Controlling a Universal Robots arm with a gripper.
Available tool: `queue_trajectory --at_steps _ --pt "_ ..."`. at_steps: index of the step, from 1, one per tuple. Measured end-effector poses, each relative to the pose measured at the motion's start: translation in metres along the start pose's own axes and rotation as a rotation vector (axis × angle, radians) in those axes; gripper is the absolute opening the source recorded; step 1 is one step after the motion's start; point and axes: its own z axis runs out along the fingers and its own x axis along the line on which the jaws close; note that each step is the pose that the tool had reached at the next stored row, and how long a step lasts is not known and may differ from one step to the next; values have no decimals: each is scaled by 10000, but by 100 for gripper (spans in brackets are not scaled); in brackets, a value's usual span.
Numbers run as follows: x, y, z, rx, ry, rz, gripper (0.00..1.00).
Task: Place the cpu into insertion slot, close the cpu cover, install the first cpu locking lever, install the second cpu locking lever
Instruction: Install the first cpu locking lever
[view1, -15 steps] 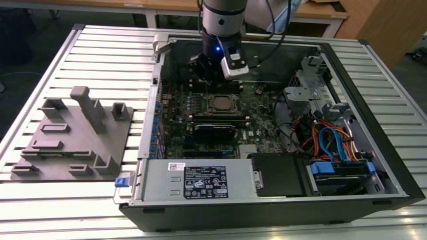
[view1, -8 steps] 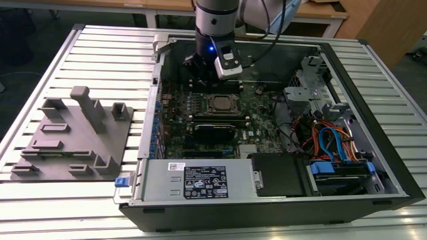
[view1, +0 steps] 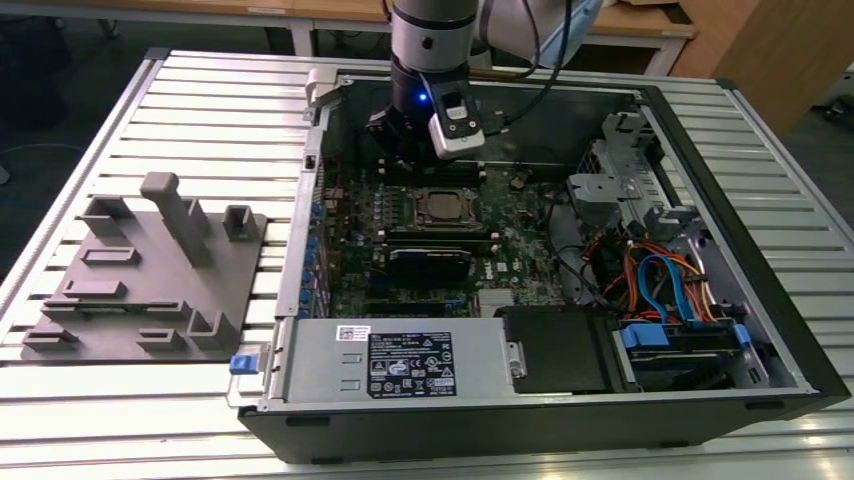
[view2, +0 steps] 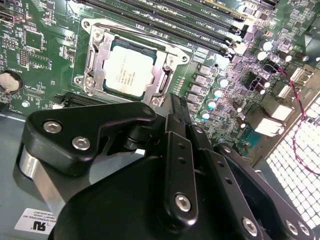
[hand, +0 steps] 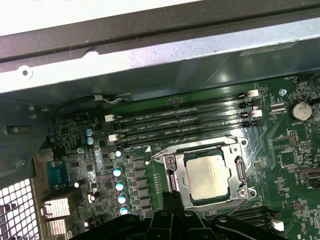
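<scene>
The claw (view2: 178, 104) has its two black fingers (view2: 173, 112) drawn narrow, side by side, with nothing held between them. It hangs inside the open computer case (view1: 781, 345), above the green motherboard (view1: 514, 265), touching nothing that I can see. Just beyond the fingertips lies the cpu (view2: 128, 70), its pale metal face up, sitting flat in the insertion slot (view2: 93, 76). In both wrist views the cpu cover (view2: 166, 74) lies down over the chip as a silver frame, with the face showing through its window. Thin wire levers run along the frame's edges, but I cannot tell whether they are latched. Farther out from the claw, past the socket, run the long black memory sticks (view2: 165, 19). In the exterior view the arm (view1: 430, 40) comes down from above, and the socket sits close under the claw. A grey fixture block (view1: 147, 270) rests well apart from it on the slatted table (view1: 200, 100).
</scene>
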Motion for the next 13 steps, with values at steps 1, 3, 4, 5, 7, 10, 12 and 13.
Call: queue_trajectory --at_steps 1,3,4,5,7,10,12,13 --pt "0 0 0 0 0 0 11" --pt "2 -1 0 0 0 1 11" --pt "10 -2 0 -1 0 -4 11" --pt "17 -4 0 0 1 -43 11" --pt "17 -3 1 3 7 -292 11" --pt "53 -11 1 1 6 -388 11" --pt "78 -15 1 1 2 -392 11" --pt "96 -19 1 1 0 -395 11"
